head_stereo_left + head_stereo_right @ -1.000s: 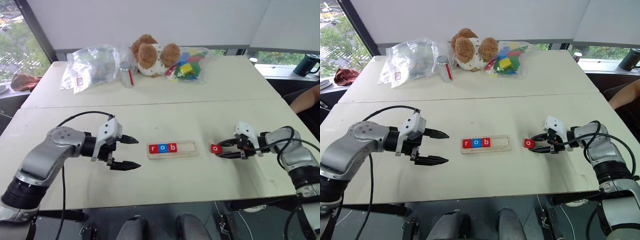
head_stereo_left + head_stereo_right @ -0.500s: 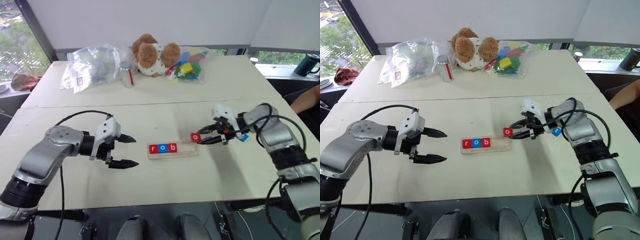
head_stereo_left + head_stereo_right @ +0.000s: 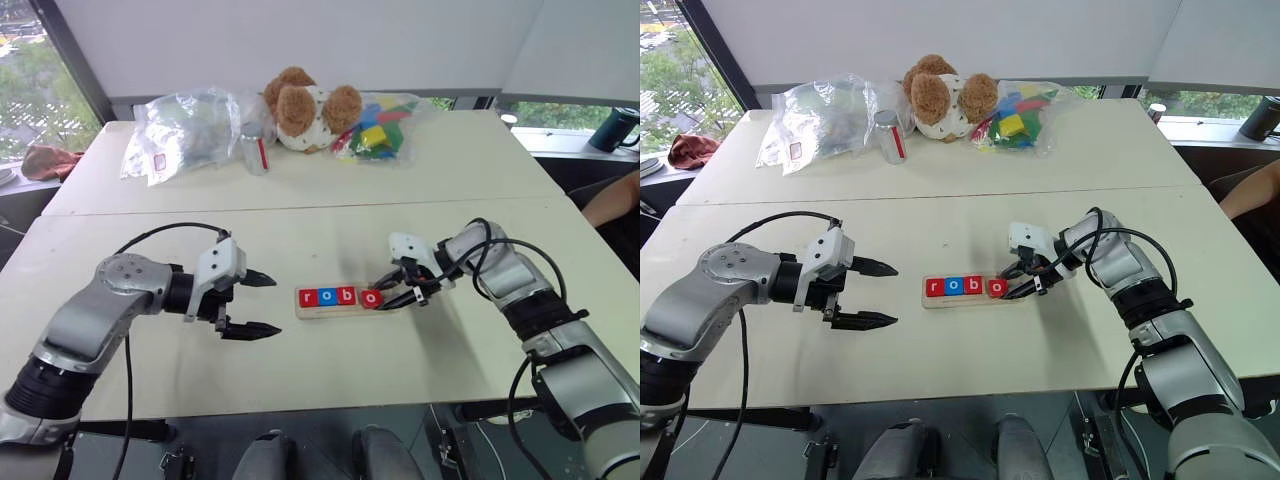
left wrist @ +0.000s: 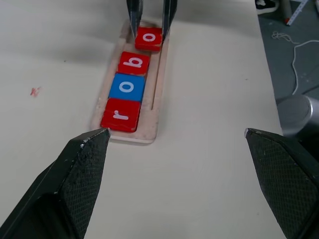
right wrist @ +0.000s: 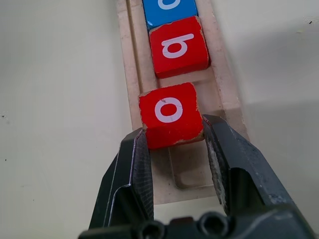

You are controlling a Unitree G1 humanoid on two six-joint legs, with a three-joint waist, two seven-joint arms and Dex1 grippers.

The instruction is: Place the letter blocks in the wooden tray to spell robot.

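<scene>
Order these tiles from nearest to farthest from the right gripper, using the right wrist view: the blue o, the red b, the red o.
1. red o, between the right gripper fingers, over the wooden tray.
2. red b, next along the tray.
3. blue o, beyond b, farthest.

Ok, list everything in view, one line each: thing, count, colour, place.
Letter tiles: four, red r, blue o, red b, red o; three lie in the tray, the last held over it.
Tray: one, pale wood, near table, centre.
Tables: two, cream, end to end.
Teddy bear: one, brown and white, far table.
Can: one, silver with red, left of the bear.
Clear bags: two, either side of the bear; the right one holds coloured blocks.
Mug: one, dark, far right.
Left gripper: open, left of the tray.
Right gripper: shut on the red o.
</scene>
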